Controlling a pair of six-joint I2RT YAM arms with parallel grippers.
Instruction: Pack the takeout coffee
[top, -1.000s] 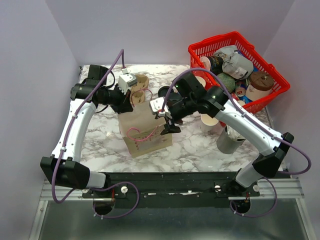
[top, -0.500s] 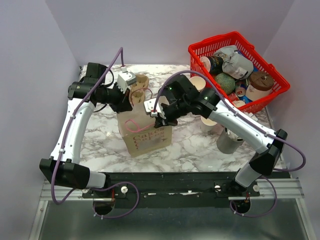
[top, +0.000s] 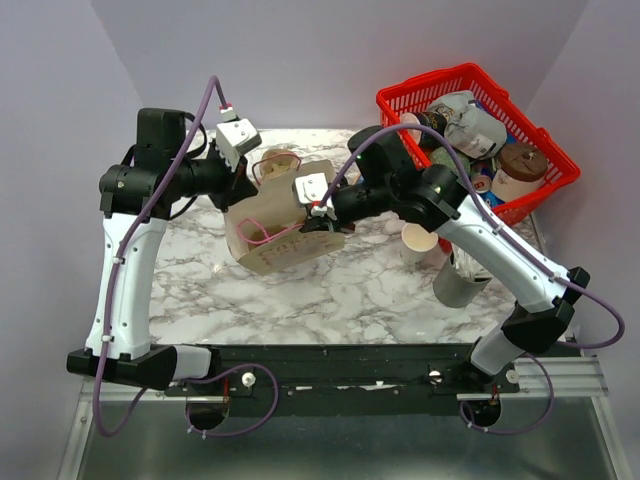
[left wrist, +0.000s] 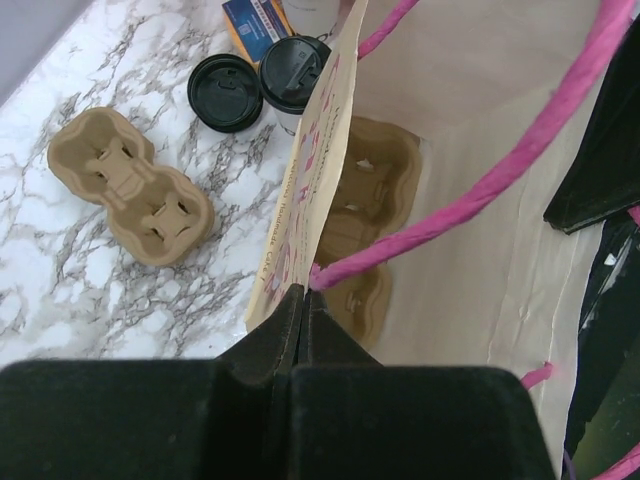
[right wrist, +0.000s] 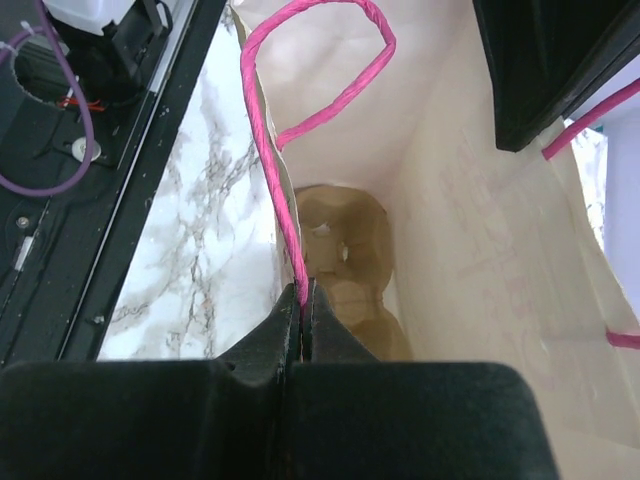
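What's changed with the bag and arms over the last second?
The right pincer closed in and clamped the paper bag by its rim; the left pincer kept its grip on the opposite rim. Both arms rose, shifting the bag rearward and tilting it. The red basket and the white cup near it stayed put.

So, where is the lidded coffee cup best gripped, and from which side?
Grip the lidded coffee cup from above, probably across its paper wall just under the lid: it stands upright, the paper bag close on one side and a loose black lid beside the other.
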